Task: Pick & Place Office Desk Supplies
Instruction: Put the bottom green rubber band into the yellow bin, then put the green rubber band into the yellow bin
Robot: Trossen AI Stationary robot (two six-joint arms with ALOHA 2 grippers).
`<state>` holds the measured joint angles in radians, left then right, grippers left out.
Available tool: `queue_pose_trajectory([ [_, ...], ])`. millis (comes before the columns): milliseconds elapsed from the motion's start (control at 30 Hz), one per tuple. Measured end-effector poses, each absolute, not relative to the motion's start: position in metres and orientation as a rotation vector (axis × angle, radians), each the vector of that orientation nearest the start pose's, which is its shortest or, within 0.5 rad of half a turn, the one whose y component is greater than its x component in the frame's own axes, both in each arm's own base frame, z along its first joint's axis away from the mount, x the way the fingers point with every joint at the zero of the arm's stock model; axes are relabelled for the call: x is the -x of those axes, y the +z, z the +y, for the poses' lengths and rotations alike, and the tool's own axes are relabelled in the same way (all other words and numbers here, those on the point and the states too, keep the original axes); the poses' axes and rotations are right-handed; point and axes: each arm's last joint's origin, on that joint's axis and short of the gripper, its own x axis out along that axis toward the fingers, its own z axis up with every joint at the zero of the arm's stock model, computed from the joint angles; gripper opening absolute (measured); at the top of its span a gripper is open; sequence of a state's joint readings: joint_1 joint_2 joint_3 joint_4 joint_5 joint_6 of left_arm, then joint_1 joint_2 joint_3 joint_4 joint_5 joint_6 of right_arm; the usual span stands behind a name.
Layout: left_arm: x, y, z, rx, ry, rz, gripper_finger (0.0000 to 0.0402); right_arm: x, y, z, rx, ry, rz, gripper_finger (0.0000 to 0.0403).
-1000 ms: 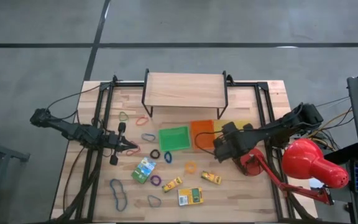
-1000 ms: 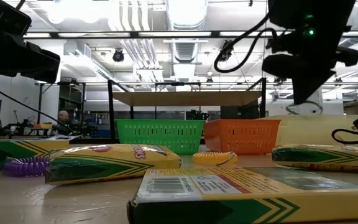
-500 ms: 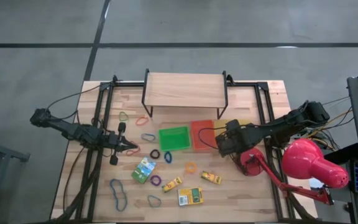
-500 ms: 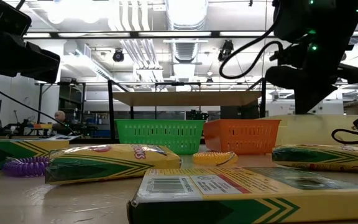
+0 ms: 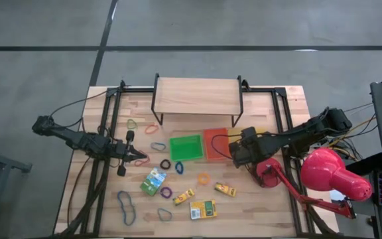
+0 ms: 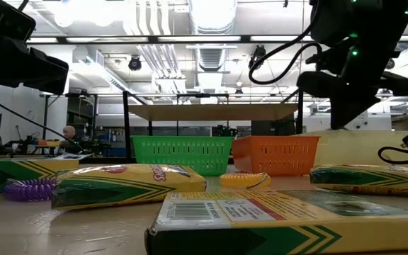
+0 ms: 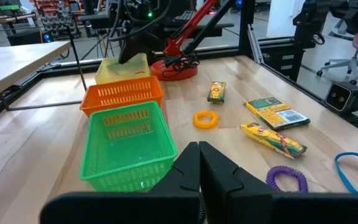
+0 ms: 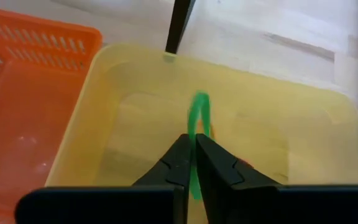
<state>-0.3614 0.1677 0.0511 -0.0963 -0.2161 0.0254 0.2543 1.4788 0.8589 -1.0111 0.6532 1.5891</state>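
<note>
My right claw (image 8: 193,144) hangs over the translucent yellow tray (image 8: 135,87), fingers pressed almost together, pinching a thin green rubber loop (image 8: 199,118); the orange mesh basket (image 8: 17,74) sits left.

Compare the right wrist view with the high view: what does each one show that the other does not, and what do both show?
Only the right wrist view shows a green rubber band pinched at the right gripper's nearly closed tips, hanging into the yellow tray.

Only the high view shows the left gripper shut and waiting on the left side of the table, the green tray, the red lamp, and loose boxes and bands, such as the green box.

Both show the orange tray beside the yellow tray, with the right gripper above the yellow one.
</note>
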Motion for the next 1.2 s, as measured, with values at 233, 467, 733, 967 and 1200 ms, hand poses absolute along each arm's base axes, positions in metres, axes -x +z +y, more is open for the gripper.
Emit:
queue_pose_trajectory([
  [233, -0.099, 0.158, -0.031, -0.086, -0.147, 0.203, 0.0001, -0.222, 0.182, 0.039, -0.555, -1.243, 0.814, 0.0075],
  [467, -0.099, 0.158, -0.031, -0.086, -0.147, 0.202, 0.0001, -0.222, 0.182, 0.039, -0.553, -1.242, 0.815, 0.0130],
  [733, -0.099, 0.158, -0.031, -0.086, -0.147, 0.203, 0.0001, -0.225, 0.185, 0.040, -0.530, -1.219, 0.821, 0.0158],
  [967, -0.099, 0.158, -0.031, -0.086, -0.147, 0.202, 0.0001, -0.242, 0.207, 0.042, -0.439, -1.169, 0.647, 0.0159],
  [1200, -0.099, 0.158, -0.031, -0.086, -0.147, 0.202, 0.0001, -0.264, 0.221, 0.055, -0.235, -0.996, 0.501, 0.0147],
])
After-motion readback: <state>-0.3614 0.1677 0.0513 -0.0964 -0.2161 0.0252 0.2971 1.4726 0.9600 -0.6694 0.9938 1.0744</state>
